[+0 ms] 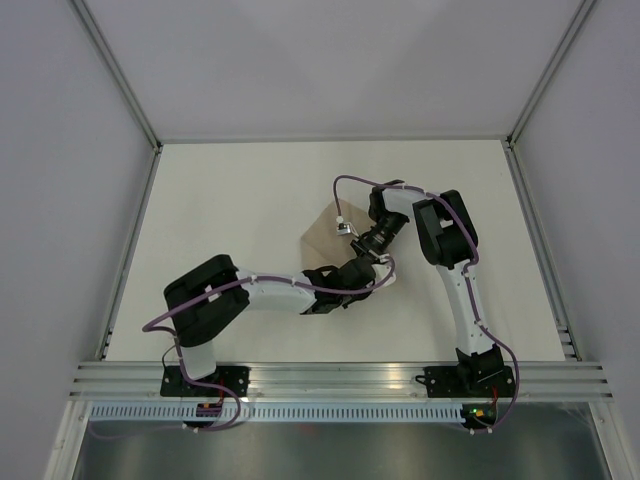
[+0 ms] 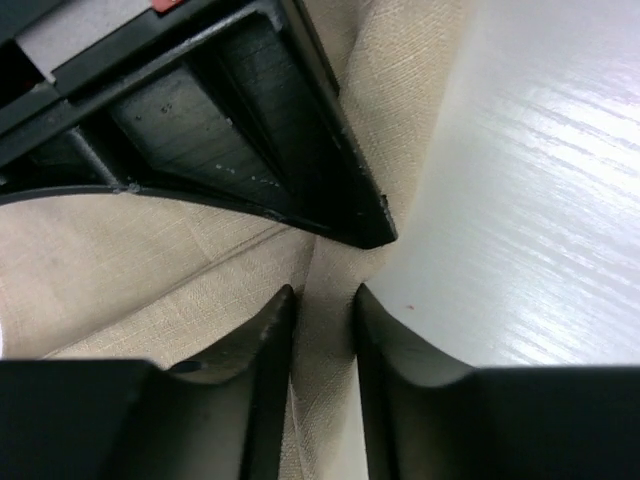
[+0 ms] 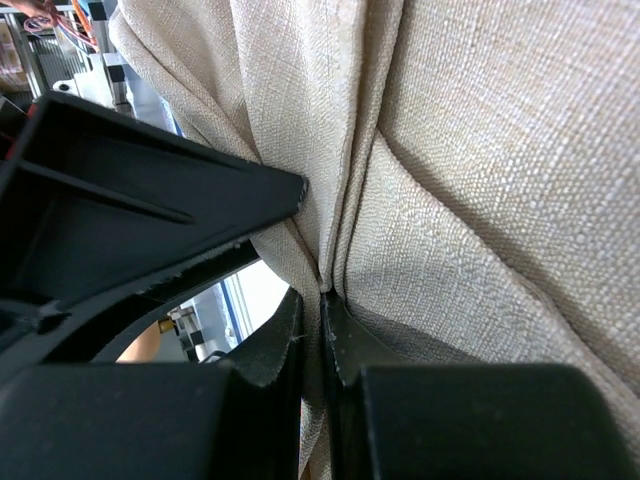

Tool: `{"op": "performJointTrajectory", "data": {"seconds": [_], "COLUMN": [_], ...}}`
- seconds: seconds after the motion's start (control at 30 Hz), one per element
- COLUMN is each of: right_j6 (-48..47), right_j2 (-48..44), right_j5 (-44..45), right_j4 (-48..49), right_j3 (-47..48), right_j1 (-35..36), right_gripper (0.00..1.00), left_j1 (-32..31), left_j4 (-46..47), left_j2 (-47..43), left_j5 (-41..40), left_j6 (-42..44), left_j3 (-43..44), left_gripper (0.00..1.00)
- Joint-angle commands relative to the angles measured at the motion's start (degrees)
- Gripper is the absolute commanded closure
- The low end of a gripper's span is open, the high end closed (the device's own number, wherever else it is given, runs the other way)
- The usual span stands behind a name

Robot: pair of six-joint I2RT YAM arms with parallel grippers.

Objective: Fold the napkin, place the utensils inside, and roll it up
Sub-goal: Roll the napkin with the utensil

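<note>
The tan napkin [image 1: 322, 236] lies mid-table, mostly covered by the two arms that meet over its near right corner. My left gripper [image 1: 374, 273] is closing on a fold of the napkin; in the left wrist view the cloth [image 2: 150, 270] runs up between its fingertips [image 2: 323, 300]. My right gripper [image 1: 384, 261] is shut on the napkin; in the right wrist view its fingertips [image 3: 322, 300] pinch a raised pleat of cloth [image 3: 480, 180]. The two grippers are almost touching. No utensils are in view.
The white table [image 1: 230, 200] has raised metal rails at left and right and an aluminium rail at the near edge [image 1: 340, 378]. The other gripper's black finger fills the upper left of each wrist view [image 2: 270, 130] [image 3: 130, 200].
</note>
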Motion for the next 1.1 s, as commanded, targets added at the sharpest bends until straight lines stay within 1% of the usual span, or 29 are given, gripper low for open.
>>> {"op": "performJointTrajectory", "data": {"seconds": [0.0,0.03,0.07,0.13,0.17,0.27,0.33,0.37,0.4,0.43,0.47,0.5,0.53,0.57,0.6,0.67,0.7,0.77,0.8,0.93,1.07], "right_j6": [-3.4,-3.4,-3.4,-3.6,-3.8,-4.3,-4.6,-5.2,-4.9,-4.3,-3.9,-3.5,-2.7,-1.6,-0.4,1.1,2.7,4.8,6.0,13.1,16.8], "right_j2": [3.4,3.4,3.4,3.4,3.4,3.1,2.7,2.7,2.2,1.8,0.6,-0.2,-1.2,-3.4,-4.6,-7.8,-8.7,-11.1,-11.8,-15.3,-20.0], "right_j5": [6.4,6.4,6.4,6.1,5.8,5.4,5.1,4.6,4.4,4.2,4.0,3.7,3.6,3.7,3.5,3.3,2.9,2.8,2.7,2.8,4.0], "right_j4": [3.6,3.9,3.7,3.6,3.5,3.1,2.9,2.8,2.8,4.1,4.8,6.3,7.7,8.9,9.9,12.3,13.8,15.7,17.8,24.4,29.8], "right_j3": [0.0,-0.2,-0.3,-0.3,-0.3,-0.3,-0.5,-0.6,-1.1,-1.4,-1.8,-2.6,-3.2,-3.8,-4.2,-4.8,-4.9,-5.0,-5.3,-7.0,-9.1], "right_j1": [0.1,0.0,-0.1,-0.1,-0.2,-0.4,-0.4,-0.5,-0.6,-0.8,-0.9,-1.2,-1.3,-1.4,-1.6,-2.2,-2.4,-3.2,-3.6,-6.7,-9.2], "right_gripper": [0.88,0.88,0.88,0.88,0.87,0.86,0.85,0.82,0.78,0.74,0.63,0.58,0.51,0.48,0.47,0.43,0.43,0.41,0.41,0.40,0.39], "left_j1": [0.0,0.1,0.1,0.3,0.5,1.2,2.3,2.9,3.6,4.9,5.6,6.7,7.3,7.9,8.5,10.5,11.0,12.5,13.0,15.9,17.3], "left_j4": [0.2,0.1,-1.4,-2.1,-3.2,-5.0,-6.1,-6.4,-7.5,-7.7,-7.7,-8.2,-8.6,-9.0,-9.3,-10.0,-10.1,-10.8,-10.8,-11.2,-11.9], "left_j2": [1.6,1.8,2.0,2.2,2.3,2.8,3.2,3.3,3.6,3.8,3.8,3.9,4.4,4.7,5.1,5.8,6.1,7.0,7.2,8.1,9.5], "left_j5": [2.0,2.7,3.4,6.1,7.0,11.3,15.8,17.3,22.0,23.8,27.1,28.7,30.2,32.0,35.6,39.1,42.1,44.8,47.6,53.3,58.4], "left_j6": [2.4,2.3,1.9,1.5,0.9,-0.2,-1.8,-2.3,-3.0,-4.2,-4.6,-5.6,-5.9,-6.2,-6.7,-7.9,-8.3,-9.2,-9.5,-10.9,-11.6], "left_j3": [1.8,1.9,2.0,2.3,2.5,3.2,3.8,4.0,4.6,4.7,4.8,4.9,5.1,5.4,5.5,5.6,5.8,6.1,6.1,6.1,6.7], "left_gripper": [0.67,0.69,0.75,0.81,0.87,0.93,0.96,0.97,0.98,0.98,0.98,0.98,0.98,0.98,0.98,0.98,0.98,0.98,0.98,0.98,0.98]}}
